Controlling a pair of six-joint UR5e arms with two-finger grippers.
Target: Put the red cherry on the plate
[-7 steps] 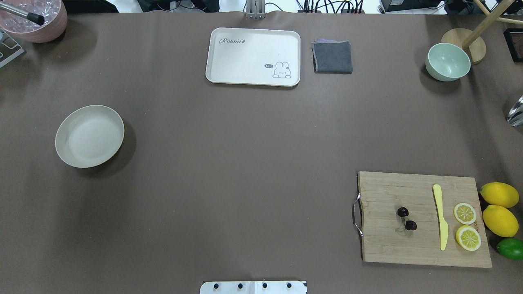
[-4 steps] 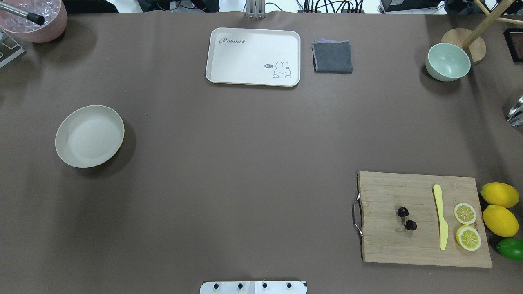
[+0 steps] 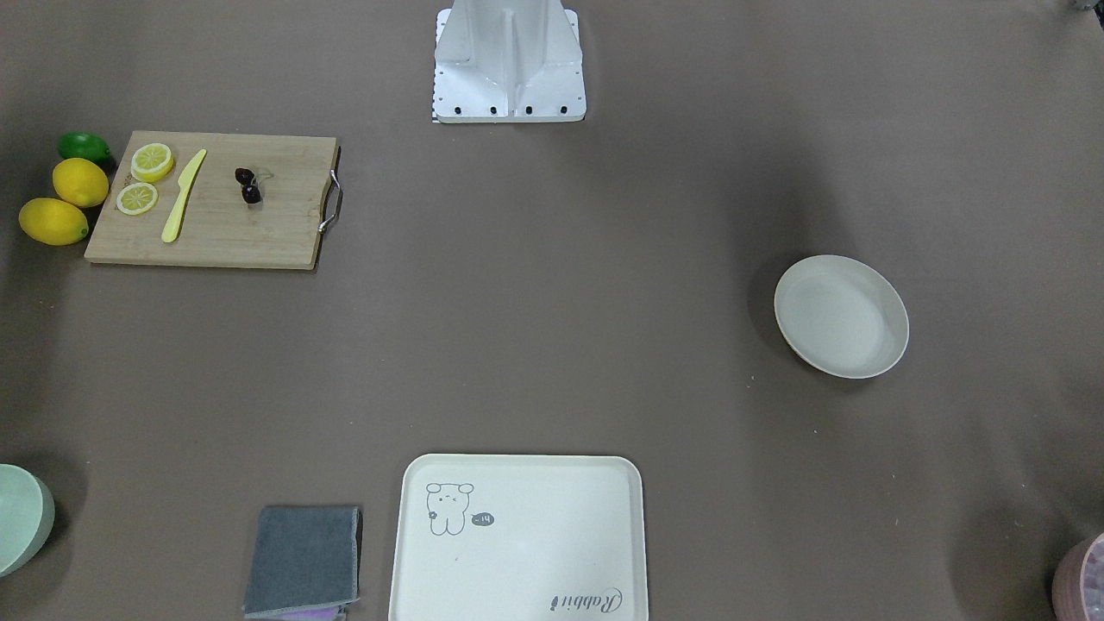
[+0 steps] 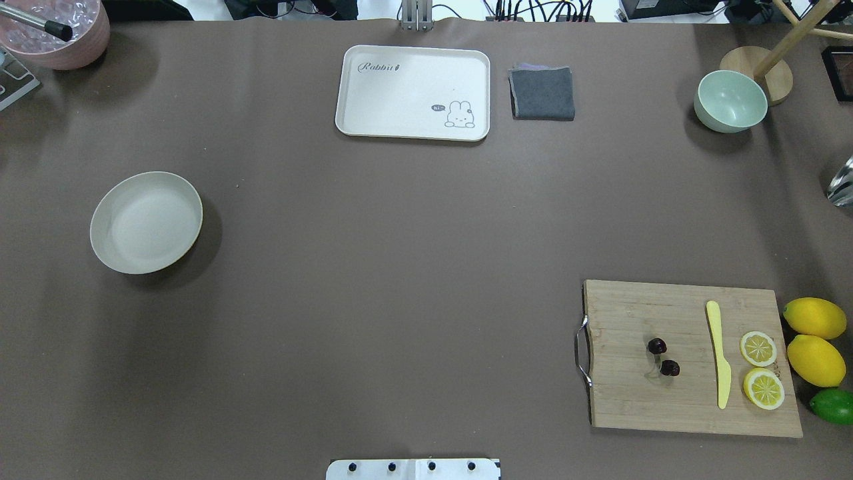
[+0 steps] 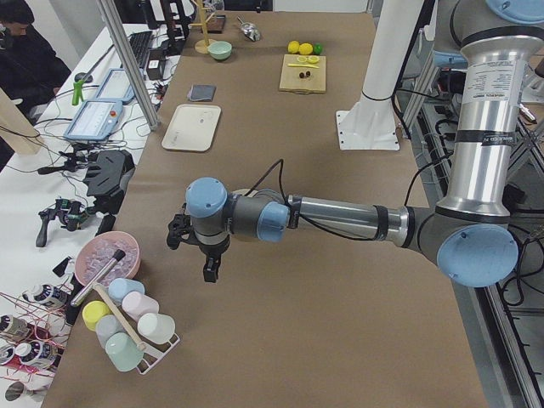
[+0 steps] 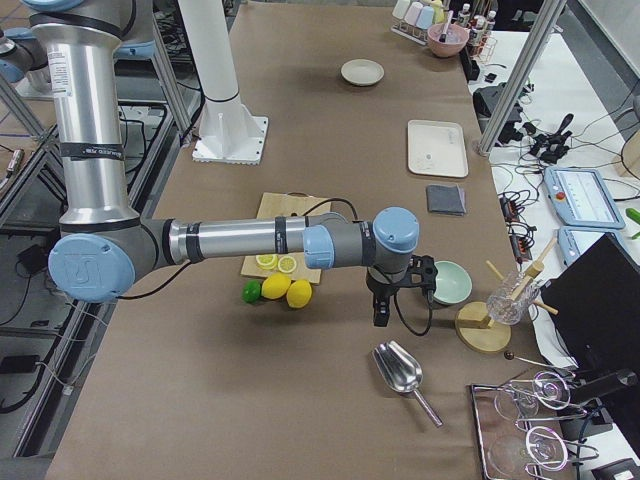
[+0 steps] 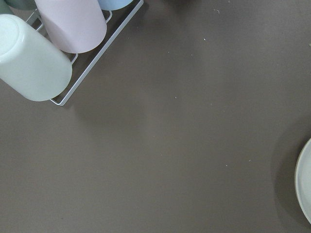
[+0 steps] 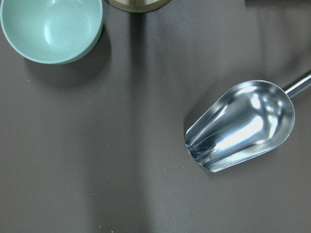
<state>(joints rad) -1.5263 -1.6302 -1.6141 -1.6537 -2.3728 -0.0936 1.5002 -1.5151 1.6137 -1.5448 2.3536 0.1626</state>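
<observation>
The red cherry (image 4: 663, 358), a dark pair on pale stems, lies on the wooden cutting board (image 4: 633, 407) at the table's right front; it also shows in the front-facing view (image 3: 248, 185). The empty cream plate (image 4: 146, 222) sits far off on the left side (image 3: 841, 316). My left gripper (image 5: 210, 269) hangs over bare table beyond the plate's end, near a cup rack. My right gripper (image 6: 380, 315) hovers past the lemons, between the green bowl and a metal scoop. Neither gripper shows from overhead, and I cannot tell whether either is open or shut.
On the board lie a yellow knife (image 4: 718, 353) and two lemon slices (image 4: 760, 368); whole lemons (image 4: 814, 340) and a lime (image 4: 833, 405) sit beside it. A rabbit tray (image 4: 413, 92), grey cloth (image 4: 542, 93) and green bowl (image 4: 730, 100) line the far edge. A scoop (image 8: 243, 124) lies at the right end.
</observation>
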